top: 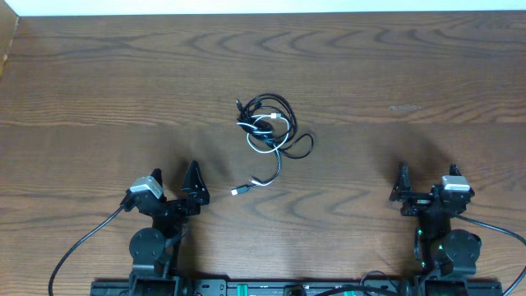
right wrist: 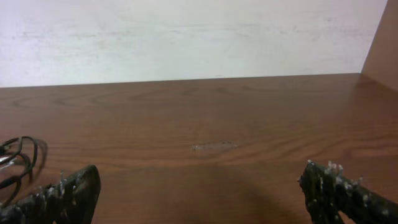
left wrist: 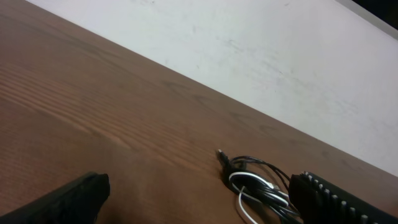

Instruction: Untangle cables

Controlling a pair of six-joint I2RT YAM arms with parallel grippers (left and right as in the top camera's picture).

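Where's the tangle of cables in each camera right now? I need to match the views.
Overhead: cables lie in the middle of the table.
Left wrist: cables at bottom right, beside a pincer finger.
Right wrist: only cable loops at the left edge.
Shared landmark: the white wall beyond the table's far edge.

Left wrist view: the cables (left wrist: 249, 176) run off the bottom edge and pass behind one of the left fingers (left wrist: 329, 199). Right wrist view: only a few loops show at the left edge. Overhead, the tangle's crossings are too small to tell.
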